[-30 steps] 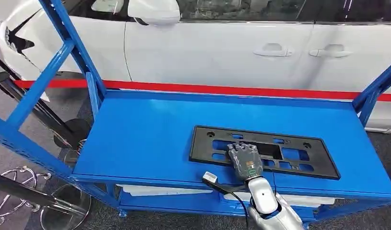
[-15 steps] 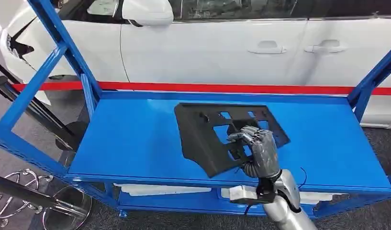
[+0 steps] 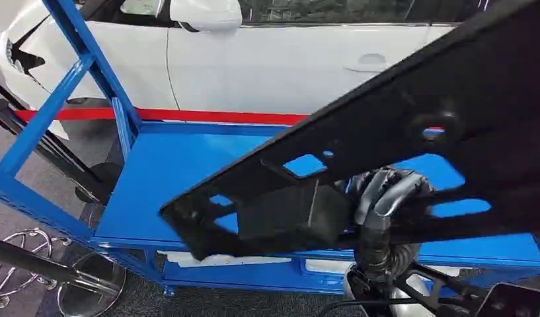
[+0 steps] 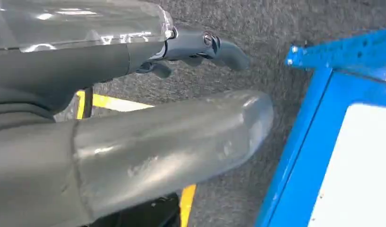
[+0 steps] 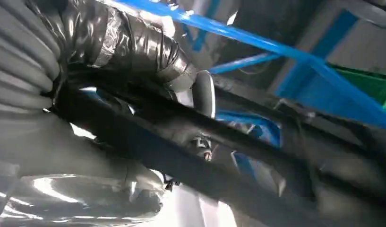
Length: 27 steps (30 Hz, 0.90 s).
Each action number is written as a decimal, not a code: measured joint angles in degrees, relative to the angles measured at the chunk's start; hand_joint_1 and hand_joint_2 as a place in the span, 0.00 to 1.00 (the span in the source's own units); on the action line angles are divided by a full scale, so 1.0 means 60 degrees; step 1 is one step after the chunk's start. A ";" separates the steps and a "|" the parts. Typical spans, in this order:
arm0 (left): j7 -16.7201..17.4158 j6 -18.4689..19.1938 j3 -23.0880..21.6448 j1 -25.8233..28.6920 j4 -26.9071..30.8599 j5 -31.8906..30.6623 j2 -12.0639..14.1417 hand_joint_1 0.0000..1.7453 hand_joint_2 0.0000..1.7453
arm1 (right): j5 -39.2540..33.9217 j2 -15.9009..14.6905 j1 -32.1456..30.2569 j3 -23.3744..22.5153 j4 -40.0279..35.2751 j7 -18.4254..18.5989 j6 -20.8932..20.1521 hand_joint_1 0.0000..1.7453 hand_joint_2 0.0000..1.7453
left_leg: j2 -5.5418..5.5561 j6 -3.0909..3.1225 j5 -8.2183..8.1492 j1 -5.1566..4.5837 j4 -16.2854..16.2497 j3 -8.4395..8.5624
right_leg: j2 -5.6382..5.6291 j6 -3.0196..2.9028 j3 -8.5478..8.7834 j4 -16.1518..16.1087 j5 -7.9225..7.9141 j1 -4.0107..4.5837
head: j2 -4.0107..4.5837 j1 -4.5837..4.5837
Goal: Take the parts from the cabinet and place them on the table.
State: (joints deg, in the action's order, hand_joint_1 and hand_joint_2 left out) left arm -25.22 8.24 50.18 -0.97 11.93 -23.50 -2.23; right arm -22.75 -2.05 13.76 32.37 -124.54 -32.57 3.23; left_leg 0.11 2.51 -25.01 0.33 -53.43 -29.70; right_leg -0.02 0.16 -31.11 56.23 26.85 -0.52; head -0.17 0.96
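My right hand (image 3: 384, 198) grips a black plastic licence plate holder (image 3: 412, 132), my fingers (image 3: 392, 188) curled through one of its cut-outs. The holder is lifted clear of the blue shelf (image 3: 168, 178) and tilted steeply, one end low near the shelf's front edge, the other rising to the upper right of my head view and covering much of it. In my right wrist view the hand (image 5: 134, 52) wraps around a dark bar of the holder (image 5: 191, 156), with blue frame rails (image 5: 257, 40) beyond it.

My left hand (image 4: 200, 47) hangs beside the rack, fingers apart and holding nothing, over grey carpet (image 4: 257, 23) with a yellow floor line (image 4: 115, 101) below it and a blue rack edge (image 4: 332, 52) near.

Behind the shelf stands a white car (image 3: 267, 59) with a red barrier belt stretched in front of it. Blue uprights (image 3: 88, 59) rise at the shelf's left.
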 joint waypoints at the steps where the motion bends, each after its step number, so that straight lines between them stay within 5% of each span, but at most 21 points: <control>1: -0.0007 0.0000 0.0004 -0.0012 0.0000 0.0004 -0.0018 0.00 0.00 | -0.0066 0.0029 0.0031 0.0000 -0.0080 -0.0004 -0.0106 0.95 1.00 | 0.0001 0.0037 0.0010 -0.0029 0.0028 0.0000 | -0.0009 0.0019 -0.0140 0.0330 0.0260 0.0017 | 0.0000 -0.0004; 3: 0.0014 -0.0036 0.0033 -0.0017 0.0000 0.0043 -0.0029 0.00 0.00 | -0.1007 0.0047 0.0055 -0.0007 -0.0113 0.0590 -0.0787 0.95 1.00 | -0.0016 0.0092 -0.0006 -0.0048 -0.0009 -0.0021 | -0.0010 0.0046 -0.0846 0.1865 0.1075 -0.0001 | 0.0000 -0.0004; 5: 0.0087 -0.0106 0.0109 -0.0020 0.0000 0.0117 -0.0047 0.00 0.00 | -0.2092 0.0026 0.0029 -0.0094 0.0140 0.1524 -0.1636 0.95 1.00 | -0.0035 0.0090 0.0001 -0.0059 -0.0022 -0.0021 | -0.0007 0.0106 -0.1444 0.3056 0.1416 -0.0019 | 0.0000 0.0000; 7: 0.0299 -0.0146 0.0233 -0.0035 0.0000 0.0175 -0.0080 0.00 0.00 | -0.2196 -0.0117 -0.0021 -0.0241 0.0734 0.1880 -0.2577 0.95 1.00 | -0.0035 0.0078 -0.0012 -0.0046 -0.0085 -0.0031 | 0.0002 0.0148 -0.1188 0.2471 0.0870 -0.0073 | 0.0000 0.0000; 9: 0.0411 -0.0164 0.0313 -0.0040 0.0000 0.0218 -0.0120 0.00 0.00 | -0.2033 -0.0338 -0.0126 -0.0299 0.1234 0.1858 -0.3248 0.95 1.00 | 0.0018 0.0017 -0.0054 -0.0033 -0.0158 -0.0015 | 0.0003 0.0144 -0.0285 0.0684 -0.0020 -0.0121 | 0.0000 0.0000; 11: 0.0481 -0.0186 0.0397 -0.0050 0.0000 0.0229 -0.0124 0.00 0.00 | -0.1974 -0.0434 -0.0162 -0.0317 0.1545 0.1862 -0.3377 0.95 1.00 | 0.0044 -0.0069 -0.0092 -0.0107 -0.0290 -0.0096 | -0.0008 0.0084 -0.0020 -0.0023 -0.0112 -0.0102 | 0.0000 0.0004; 15: 0.1261 -0.0598 0.0514 -0.0059 -0.0004 0.0226 -0.0149 0.00 0.00 | -0.0566 -0.0744 -0.0239 -0.0353 0.1895 0.1792 -0.3533 0.95 1.00 | 0.0033 -0.0263 -0.0141 -0.0065 -0.0355 -0.0207 | -0.0014 -0.0151 -0.0160 0.0016 -0.0223 -0.0127 | 0.0000 0.0000; 18: 0.1885 -0.0902 0.0619 -0.0072 -0.0004 0.0219 -0.0208 0.00 0.00 | 0.0322 -0.0918 -0.0458 -0.0342 0.2044 0.1270 -0.3427 0.95 1.00 | 0.0018 -0.0424 -0.1227 0.0005 -0.1692 -0.0731 | 0.0028 -0.0268 -0.0301 0.0033 -0.0309 -0.0121 | 0.0000 0.0004; 24: 0.1922 -0.0928 0.0630 -0.0072 -0.0004 0.0219 -0.0208 0.00 0.00 | 0.0424 -0.0925 -0.0470 -0.0342 0.2055 0.1189 -0.3385 0.95 1.00 | 0.0017 -0.0434 -0.1312 0.0009 -0.1842 -0.0788 | 0.0033 -0.0270 -0.0315 0.0039 -0.0316 -0.0118 | 0.0000 0.0004; 25: 0.2504 -0.1345 0.0700 -0.0075 -0.0007 0.0193 -0.0284 0.00 0.00 | 0.1065 -0.1038 -0.0593 -0.0361 0.2058 0.0783 -0.3121 0.95 1.00 | 0.0017 -0.0496 -0.1964 0.0038 -0.3250 -0.1277 | 0.0051 -0.0262 -0.0454 0.0061 -0.0396 -0.0109 | 0.0000 0.0004; 26: 0.2704 -0.1491 0.0707 -0.0074 -0.0011 0.0167 -0.0306 0.00 0.00 | 0.1200 -0.1071 -0.0625 -0.0372 0.2048 0.0699 -0.3067 0.95 1.00 | 0.0017 -0.0501 -0.1991 0.0046 -0.3420 -0.1297 | 0.0051 -0.0256 -0.0497 0.0071 -0.0422 -0.0111 | 0.0000 0.0004; 27: 0.3161 -0.1836 0.0714 -0.0075 -0.0015 0.0007 -0.0434 0.00 0.00 | 0.1548 -0.1242 -0.0690 -0.0455 0.1906 0.0568 -0.2860 0.95 1.00 | 0.0016 -0.0424 -0.1332 0.0053 -0.2182 -0.0460 | 0.0042 -0.0206 -0.0630 0.0120 -0.0513 -0.0118 | 0.0000 0.0004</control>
State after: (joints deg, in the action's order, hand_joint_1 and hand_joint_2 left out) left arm -6.25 -2.77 54.47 -1.42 11.85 -23.45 -4.83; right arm -13.47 -9.50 9.62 29.64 -113.11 -29.16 -13.93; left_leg 0.20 -0.03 -33.00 0.65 -66.53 -32.45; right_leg 0.23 -1.07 -34.89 56.95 23.78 -1.22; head -0.17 0.98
